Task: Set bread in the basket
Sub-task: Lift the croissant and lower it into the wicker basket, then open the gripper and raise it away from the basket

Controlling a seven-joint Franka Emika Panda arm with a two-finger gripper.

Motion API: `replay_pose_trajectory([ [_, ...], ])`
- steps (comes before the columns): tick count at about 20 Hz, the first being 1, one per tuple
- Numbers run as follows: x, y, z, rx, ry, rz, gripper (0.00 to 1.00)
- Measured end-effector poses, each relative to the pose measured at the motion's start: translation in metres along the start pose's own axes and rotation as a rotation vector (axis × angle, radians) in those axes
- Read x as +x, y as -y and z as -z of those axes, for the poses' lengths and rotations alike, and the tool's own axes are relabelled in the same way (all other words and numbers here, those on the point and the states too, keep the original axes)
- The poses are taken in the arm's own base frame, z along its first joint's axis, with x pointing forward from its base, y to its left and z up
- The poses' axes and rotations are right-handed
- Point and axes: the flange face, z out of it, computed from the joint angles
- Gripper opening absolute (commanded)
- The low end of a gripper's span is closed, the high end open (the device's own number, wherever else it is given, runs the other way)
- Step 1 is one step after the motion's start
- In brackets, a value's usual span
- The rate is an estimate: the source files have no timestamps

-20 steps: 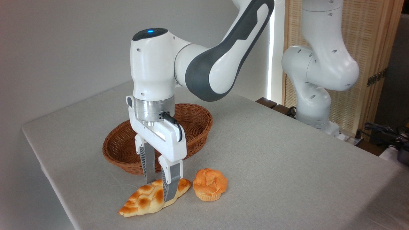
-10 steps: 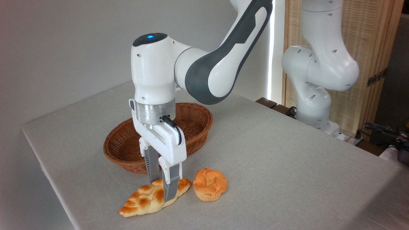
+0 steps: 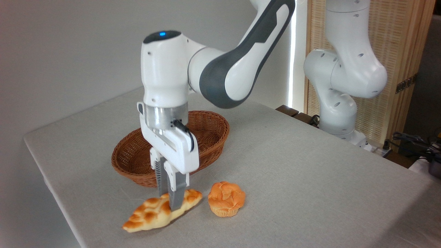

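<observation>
The bread point(image 3: 153, 213), a long braided golden loaf with toasted patches, is just off the table near the front edge, its right end tilted up slightly. My gripper point(image 3: 168, 203) points straight down and is shut on the bread, right of its middle, with the fingers point(image 3: 176, 193) pinching it from both sides. The basket point(image 3: 206, 129), an oval brown wicker one with low sides, sits right behind the gripper, partly hidden by my wrist. Nothing shows in the part of the basket that I can see.
A small round orange muffin-shaped bun point(image 3: 226, 198) lies just right of the bread. The table's front left edge point(image 3: 65, 213) runs close to the loaf. A second white robot arm's base point(image 3: 339, 113) stands at the table's far right side.
The fingers have closed from open to pinched on the bread. The loaf has shifted a little left and lifted slightly, and the wrist has risen a bit.
</observation>
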Motion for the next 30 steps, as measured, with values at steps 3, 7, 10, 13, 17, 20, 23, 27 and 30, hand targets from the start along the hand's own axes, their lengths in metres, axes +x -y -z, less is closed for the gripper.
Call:
replay_pose_trajectory([
  [3,-0.006,0.032,0.053,0.069,-0.049,0.045,0.35],
  [7,-0.01,0.04,0.113,0.008,0.025,0.062,0.35],
  [10,0.025,-0.002,0.127,-0.064,0.077,-0.01,0.35],
  [13,0.079,-0.072,0.116,-0.104,0.103,0.005,0.61],
  [17,0.112,-0.132,0.09,-0.145,0.142,0.026,0.98],
  [20,0.113,-0.145,0.069,-0.172,0.176,0.008,1.0],
  [23,0.111,-0.144,0.063,-0.178,0.186,0.011,1.0],
  [27,0.111,-0.143,0.063,-0.177,0.187,0.012,1.0],
  [30,0.11,-0.142,0.064,-0.174,0.186,0.013,1.0],
])
